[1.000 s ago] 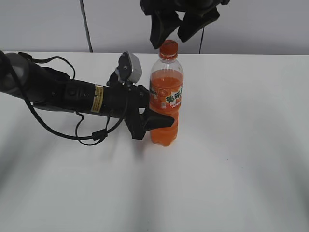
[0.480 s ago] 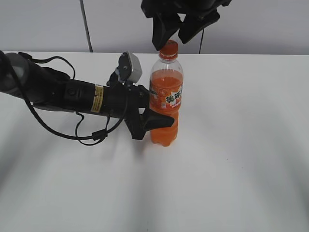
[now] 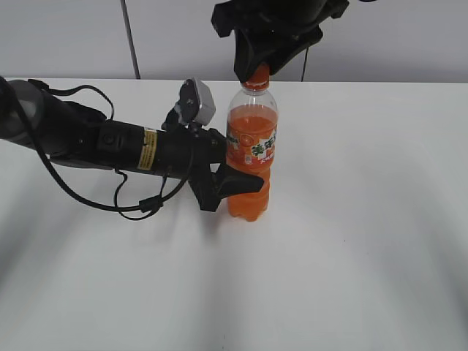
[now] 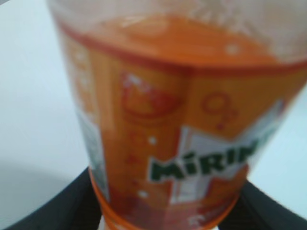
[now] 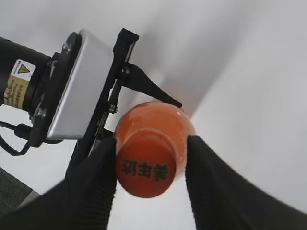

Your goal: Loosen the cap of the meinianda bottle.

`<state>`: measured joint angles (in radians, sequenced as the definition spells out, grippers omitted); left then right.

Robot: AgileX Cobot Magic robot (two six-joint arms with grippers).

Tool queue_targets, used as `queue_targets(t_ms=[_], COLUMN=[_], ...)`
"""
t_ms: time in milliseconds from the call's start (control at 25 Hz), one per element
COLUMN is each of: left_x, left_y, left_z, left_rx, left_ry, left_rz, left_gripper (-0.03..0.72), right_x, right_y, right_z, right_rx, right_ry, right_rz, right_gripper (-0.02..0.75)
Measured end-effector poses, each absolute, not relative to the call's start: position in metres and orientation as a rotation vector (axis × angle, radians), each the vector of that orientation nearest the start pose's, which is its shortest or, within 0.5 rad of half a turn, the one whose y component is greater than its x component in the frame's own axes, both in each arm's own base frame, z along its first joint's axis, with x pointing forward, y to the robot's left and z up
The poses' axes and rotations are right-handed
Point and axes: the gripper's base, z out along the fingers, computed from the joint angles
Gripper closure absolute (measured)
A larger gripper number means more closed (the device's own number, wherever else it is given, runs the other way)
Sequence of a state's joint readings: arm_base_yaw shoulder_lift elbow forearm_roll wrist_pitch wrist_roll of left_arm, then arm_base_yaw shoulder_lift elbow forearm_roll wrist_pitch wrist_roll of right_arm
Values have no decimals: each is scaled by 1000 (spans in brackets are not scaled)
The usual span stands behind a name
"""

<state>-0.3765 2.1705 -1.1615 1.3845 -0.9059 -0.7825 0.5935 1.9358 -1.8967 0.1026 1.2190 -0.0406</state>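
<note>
The meinianda bottle (image 3: 252,157) stands upright on the white table, with orange liquid and a green-white-orange label. My left gripper (image 3: 235,175) comes in from the left and is shut on the bottle's lower body; in the left wrist view the bottle (image 4: 182,120) fills the frame between the two black fingers (image 4: 168,211). My right gripper (image 3: 258,70) hangs from above with its fingers on either side of the orange cap (image 3: 256,79). In the right wrist view the left finger touches the cap (image 5: 145,171) and the right finger stands a little apart, so the right gripper (image 5: 151,146) is open.
The white table (image 3: 351,241) spreads round the bottle. The left arm with its cables (image 3: 95,146) lies across the table's left half. A grey wall with a dark vertical strip (image 3: 130,36) is behind. The left wrist camera housing (image 5: 76,81) shows beside the bottle.
My right gripper has come down from above the cap until its fingers flank it, and they have drawn closer. The left gripper and the bottle have not moved.
</note>
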Motion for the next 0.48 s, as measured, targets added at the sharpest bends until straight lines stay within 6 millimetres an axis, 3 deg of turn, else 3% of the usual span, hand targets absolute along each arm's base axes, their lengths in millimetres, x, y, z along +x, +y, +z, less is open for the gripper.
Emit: queue_targets(t_ms=[200,360,480], left_x=[351,351,351], left_y=[-214,-214,-214], left_z=[111,111,111], left_rx=[1284,1284,1284], left_ry=[1677,1677,1677], left_rz=[-917,-917,-917], left_gripper=[283,283,283], right_x=[344,344,344], right_y=[244,244,244], right_z=[324,324,324], right_rx=[-847,-906,-1048], right_ry=[2639,2615,2553], right_rz=[301,292,265], right_gripper=[460,460,460])
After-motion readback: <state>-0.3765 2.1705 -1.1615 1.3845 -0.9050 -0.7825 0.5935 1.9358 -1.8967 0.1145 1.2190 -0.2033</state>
